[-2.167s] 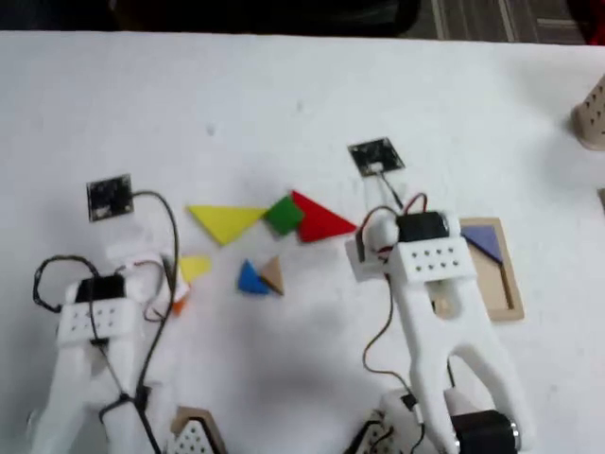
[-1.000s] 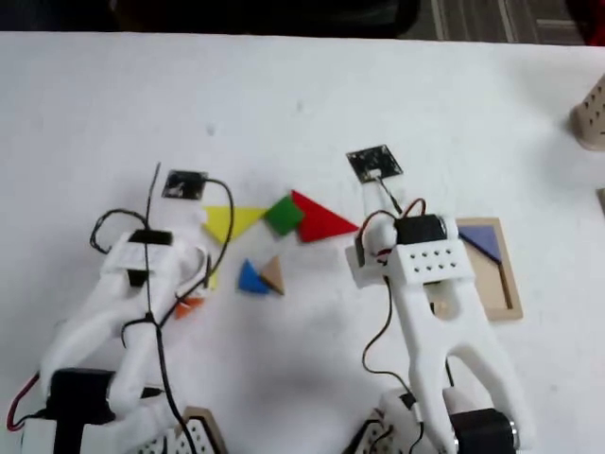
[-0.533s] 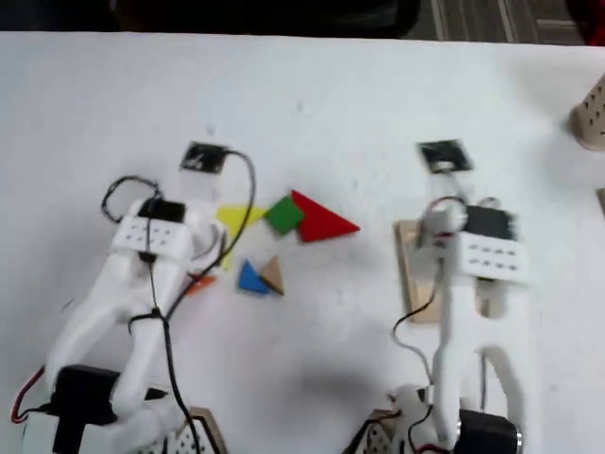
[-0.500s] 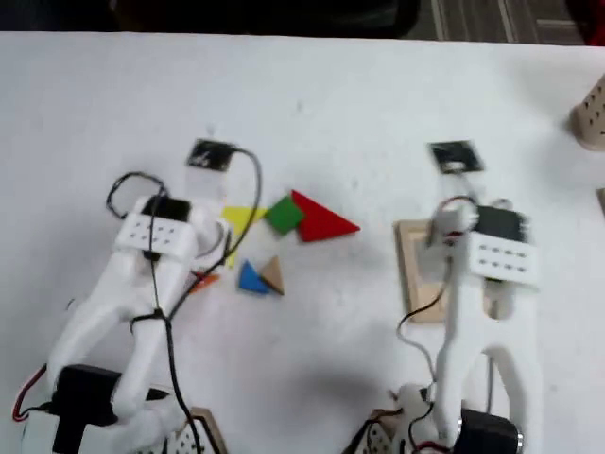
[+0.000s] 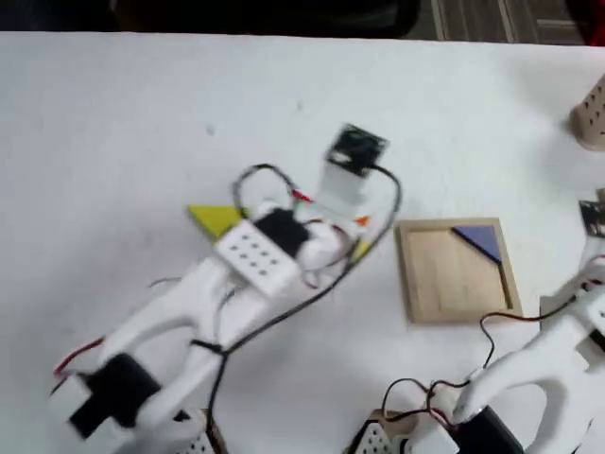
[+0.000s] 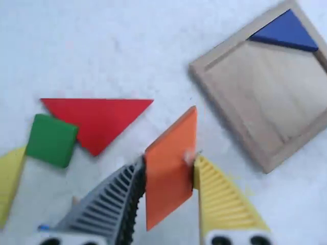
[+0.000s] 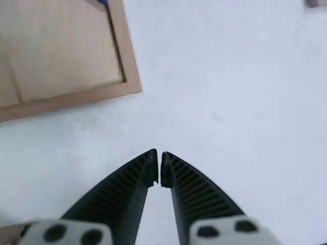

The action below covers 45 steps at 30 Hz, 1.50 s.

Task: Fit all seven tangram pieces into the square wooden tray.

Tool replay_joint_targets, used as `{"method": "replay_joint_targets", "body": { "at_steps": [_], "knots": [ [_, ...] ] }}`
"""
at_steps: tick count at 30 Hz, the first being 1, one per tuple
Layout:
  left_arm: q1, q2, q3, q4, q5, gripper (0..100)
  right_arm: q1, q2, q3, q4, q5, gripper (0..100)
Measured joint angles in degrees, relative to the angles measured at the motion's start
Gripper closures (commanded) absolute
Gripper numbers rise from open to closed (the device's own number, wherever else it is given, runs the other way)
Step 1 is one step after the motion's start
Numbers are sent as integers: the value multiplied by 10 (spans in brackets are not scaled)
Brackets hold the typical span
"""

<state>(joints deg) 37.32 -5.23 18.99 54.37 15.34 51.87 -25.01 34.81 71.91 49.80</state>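
Observation:
My left gripper is shut on an orange piece, held on edge above the table between the red triangle and the square wooden tray. In the high view this gripper sits just left of the tray. A blue triangle lies in the tray's far right corner. A green square touches the red triangle. A yellow triangle pokes out from behind the left arm. My right gripper is shut and empty over bare table beside the tray's corner.
The left arm lies diagonally across the middle of the table and covers the other pieces. The right arm stands at the right edge. A pegged wooden block sits far right; two more are at the front edge.
The left arm has swung right across the pieces, carrying the orange piece up to the tray. The right arm has drawn back to the right, uncovering the tray.

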Motion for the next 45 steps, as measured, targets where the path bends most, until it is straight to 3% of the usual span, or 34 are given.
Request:
{"method": "replay_joint_targets", "body": {
  "at_steps": [6, 12, 20, 26, 32, 38, 45],
  "knots": [
    [53, 184, -174, -12, 14, 905, 64, 0, 25, -67, 15, 981],
    [113, 378, -387, 17, 27, 902, 77, 0, 49, -98, 15, 981],
    [115, 551, -661, 198, 48, 653, 77, 0, 52, -104, 15, 981],
    [108, 584, -834, 332, 70, 650, 77, 0, 52, -104, 15, 981],
    [37, 583, -1022, 471, 57, 654, 68, 0, 52, -98, 15, 981],
    [-53, 546, -1002, 481, 40, 653, 44, 0, 52, -68, 15, 981],
    [-133, 316, -772, 481, 11, 651, -19, 0, 52, -14, 15, 981]
  ]
}}
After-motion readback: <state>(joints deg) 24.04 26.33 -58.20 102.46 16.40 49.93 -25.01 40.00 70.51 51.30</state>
